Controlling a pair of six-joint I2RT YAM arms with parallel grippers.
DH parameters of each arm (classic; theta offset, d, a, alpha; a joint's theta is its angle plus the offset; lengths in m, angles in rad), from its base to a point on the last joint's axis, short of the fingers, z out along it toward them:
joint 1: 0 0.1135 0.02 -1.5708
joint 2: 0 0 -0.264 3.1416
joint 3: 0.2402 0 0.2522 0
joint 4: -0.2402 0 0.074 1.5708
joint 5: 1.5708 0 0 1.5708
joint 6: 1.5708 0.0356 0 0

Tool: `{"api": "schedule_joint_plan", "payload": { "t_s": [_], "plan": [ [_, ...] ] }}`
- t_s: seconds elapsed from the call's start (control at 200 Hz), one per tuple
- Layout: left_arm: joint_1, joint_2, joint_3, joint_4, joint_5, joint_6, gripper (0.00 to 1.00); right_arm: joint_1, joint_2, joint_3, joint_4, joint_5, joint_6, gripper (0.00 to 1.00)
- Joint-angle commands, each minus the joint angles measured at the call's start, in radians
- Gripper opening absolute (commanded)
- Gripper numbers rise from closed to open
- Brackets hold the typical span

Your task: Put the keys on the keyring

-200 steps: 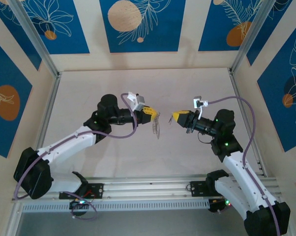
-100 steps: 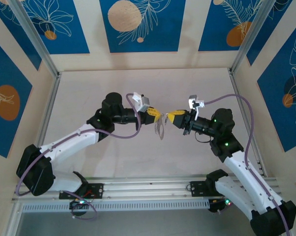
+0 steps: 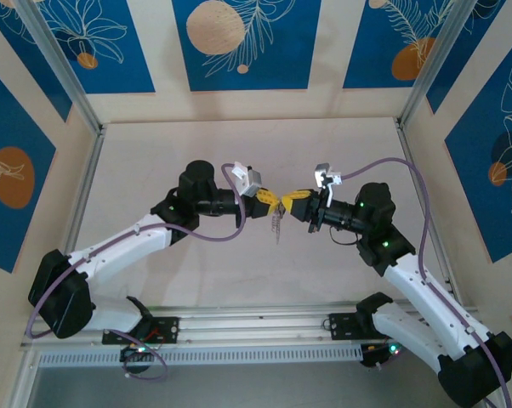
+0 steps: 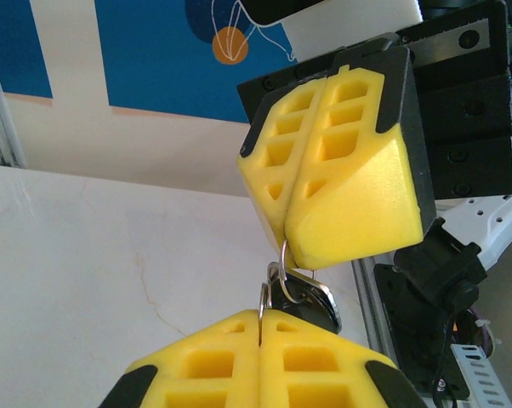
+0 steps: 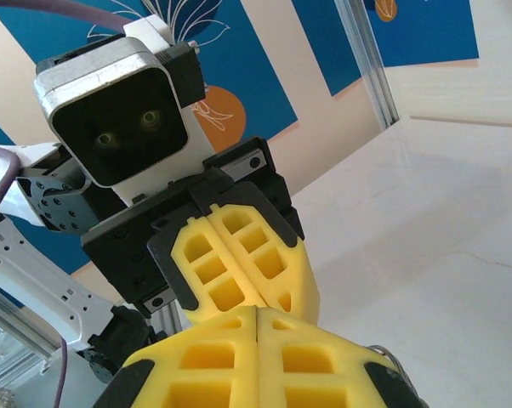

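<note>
Above the pale table (image 3: 239, 153), the left yellow gripper (image 3: 270, 201) is pinching the thin grey wire keyring (image 3: 277, 223), and the right yellow gripper (image 3: 291, 201) is squeezing a thin wire loop of it, so they can join.

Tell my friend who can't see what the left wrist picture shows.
Two shut yellow grippers meet tip to tip above a white table. The left gripper, at the bottom, pinches the thin keyring; the right gripper, above, nips a wire loop of the dark keys.
</note>
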Motion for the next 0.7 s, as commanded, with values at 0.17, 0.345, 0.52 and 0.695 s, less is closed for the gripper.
{"api": "schedule_joint_plan", "payload": {
  "t_s": [0.17,0.345,0.52,0.695],
  "plan": [
    [-0.012,-0.016,0.046,0.002,0.021,0.033,0.00,0.017,0.011,0.044,-0.067,0.058,-0.077,0.00],
    [-0.011,-0.014,0.051,0.000,0.025,0.033,0.00,0.021,0.014,0.046,-0.079,0.075,-0.088,0.00],
    [-0.014,-0.015,0.052,0.007,0.025,0.030,0.00,0.041,0.032,0.061,-0.109,0.093,-0.118,0.00],
    [-0.013,-0.013,0.055,0.016,0.028,0.024,0.00,0.046,0.045,0.064,-0.136,0.123,-0.139,0.00]
  ]
}}
